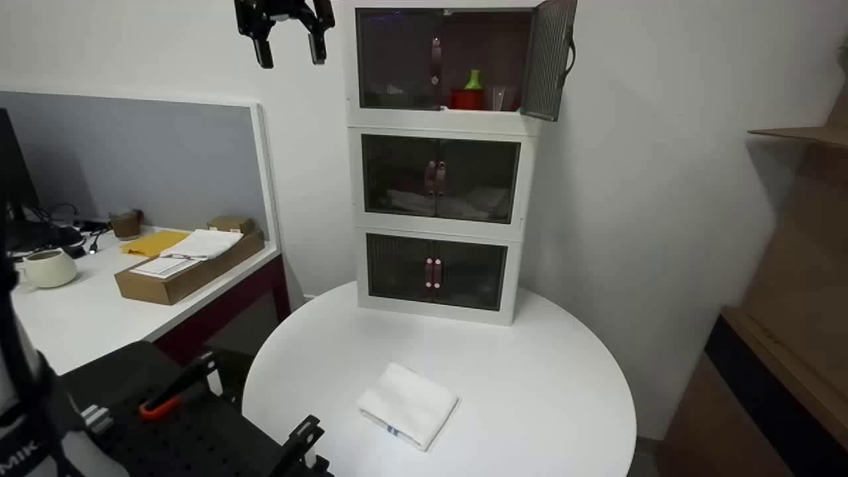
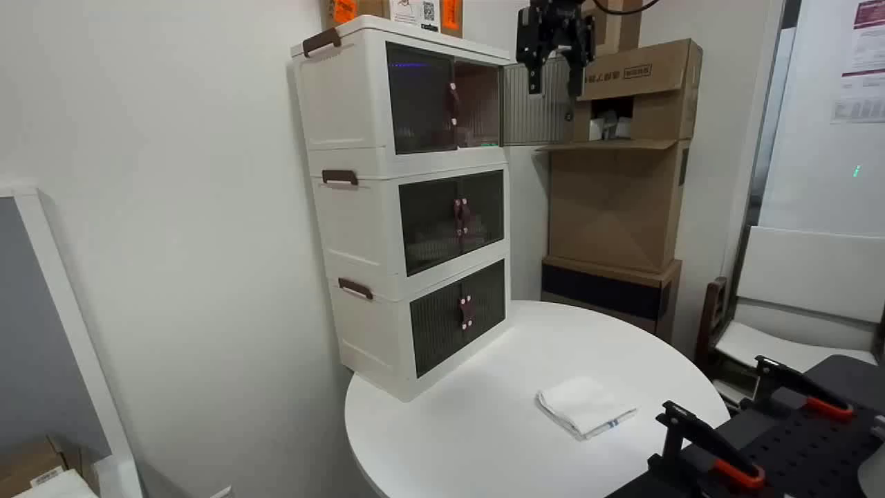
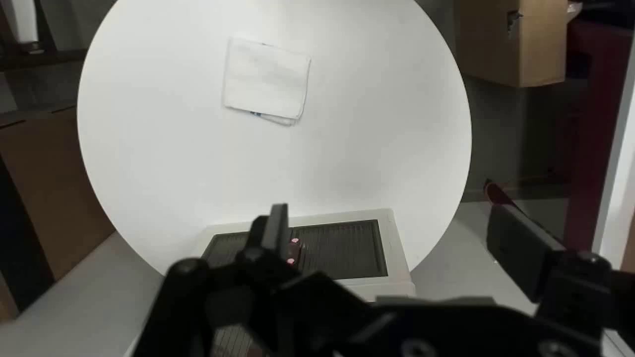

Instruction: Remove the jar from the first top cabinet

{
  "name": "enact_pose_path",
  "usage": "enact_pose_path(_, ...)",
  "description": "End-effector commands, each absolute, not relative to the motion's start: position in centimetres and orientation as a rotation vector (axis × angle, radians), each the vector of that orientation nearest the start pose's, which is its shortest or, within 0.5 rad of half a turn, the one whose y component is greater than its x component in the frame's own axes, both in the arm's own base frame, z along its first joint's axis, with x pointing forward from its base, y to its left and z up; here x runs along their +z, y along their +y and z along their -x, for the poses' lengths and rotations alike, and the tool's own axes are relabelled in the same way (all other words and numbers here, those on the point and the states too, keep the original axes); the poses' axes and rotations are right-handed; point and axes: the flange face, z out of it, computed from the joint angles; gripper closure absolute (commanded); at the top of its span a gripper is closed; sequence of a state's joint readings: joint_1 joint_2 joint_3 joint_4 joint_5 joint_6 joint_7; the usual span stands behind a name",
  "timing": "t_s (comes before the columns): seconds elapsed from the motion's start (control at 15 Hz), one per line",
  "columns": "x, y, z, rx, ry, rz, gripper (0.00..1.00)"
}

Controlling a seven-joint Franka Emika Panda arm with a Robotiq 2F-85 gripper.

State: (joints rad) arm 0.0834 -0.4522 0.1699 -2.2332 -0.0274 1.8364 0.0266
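The first top cabinet (image 1: 445,118) is the uppermost white unit of the stack; it also shows in an exterior view (image 2: 339,97). Its right smoky door (image 1: 548,59) stands open and its left door (image 1: 397,59) is shut. Inside the open half, a small clear see-through thing, apparently the jar (image 1: 498,98), stands right of a red item (image 1: 467,99) with a green item (image 1: 474,80) above it. My gripper (image 1: 291,56) points down, open and empty, and appears left of the cabinet there. It appears in front of the open door elsewhere (image 2: 555,86). In the wrist view its fingers (image 3: 389,223) are wide apart.
Two like units with shut doors (image 1: 440,179) stand below on a round white table (image 1: 530,397). A folded white cloth (image 1: 409,405) lies on the table. Cardboard boxes (image 2: 612,207) stand beside the stack. A desk (image 1: 73,318) is at the other side.
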Motion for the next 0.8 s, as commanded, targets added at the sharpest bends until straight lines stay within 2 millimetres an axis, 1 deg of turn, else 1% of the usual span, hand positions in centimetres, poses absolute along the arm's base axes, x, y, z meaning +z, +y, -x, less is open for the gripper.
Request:
enact_pose_path(0.0,55.0,11.3,-40.9,-0.101,-0.352,3.214,0.00)
enact_pose_path(0.13,55.6,11.5,-40.9,-0.323,-0.356,3.179,0.00)
enact_pose_path(0.27,55.6,10.7,-41.9,-0.493,-0.296,3.106,0.00)
enact_pose_path(0.4,54.6,8.0,-43.2,-0.598,-0.184,3.043,0.00)
enact_pose_path(0.67,51.6,0.5,-44.7,-0.742,0.070,2.896,0.00)
enact_pose_path(0.73,51.2,-1.4,-45.0,-0.792,0.131,2.857,0.00)
